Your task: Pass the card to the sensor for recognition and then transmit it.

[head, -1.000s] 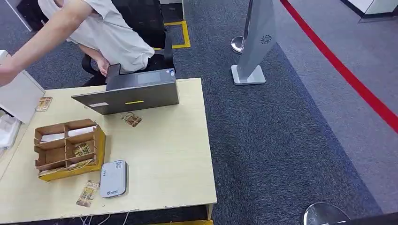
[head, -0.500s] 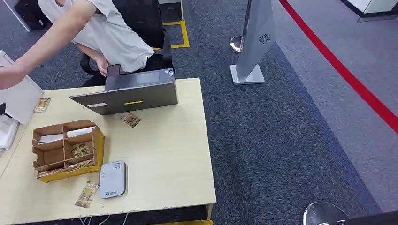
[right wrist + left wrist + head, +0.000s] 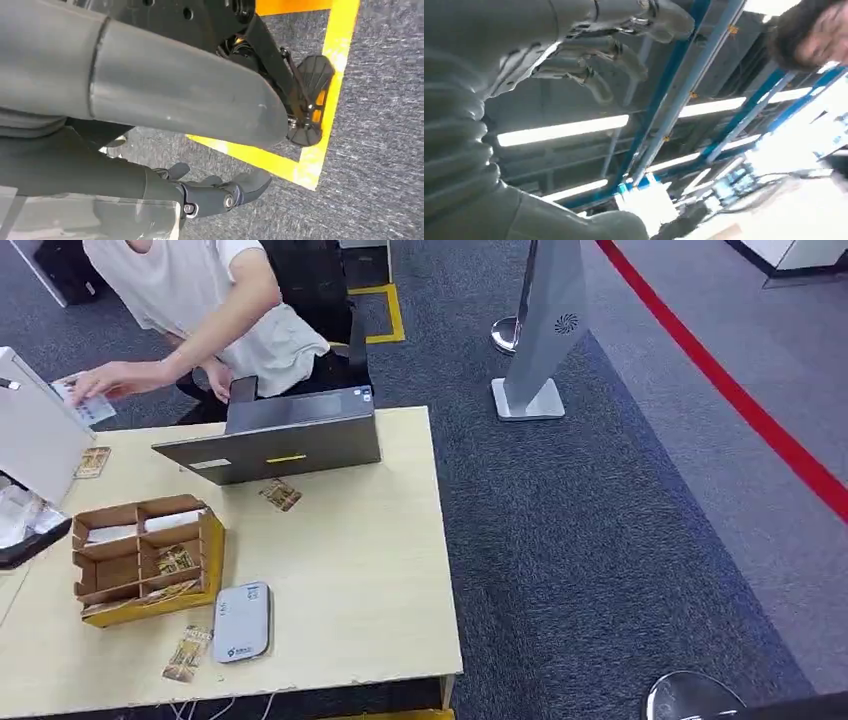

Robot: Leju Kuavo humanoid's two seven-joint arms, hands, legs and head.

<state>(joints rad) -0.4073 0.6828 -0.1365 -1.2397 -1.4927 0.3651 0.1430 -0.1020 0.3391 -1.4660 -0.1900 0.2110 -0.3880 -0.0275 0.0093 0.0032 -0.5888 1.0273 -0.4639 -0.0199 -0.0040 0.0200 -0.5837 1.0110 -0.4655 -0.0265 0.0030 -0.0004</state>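
Over the table's far-left corner a person's hand (image 3: 120,377) holds the card (image 3: 88,405); left hand (image 3: 589,45) spread, empty; right hand (image 3: 215,192) loosely curled, empty.

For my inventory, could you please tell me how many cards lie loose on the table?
3: one card by the white box, one before the laptop, one beside the reader. Others may be hidden.

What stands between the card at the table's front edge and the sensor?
Nothing visible. The card lies close beside the sensor on the table, with no object between them.
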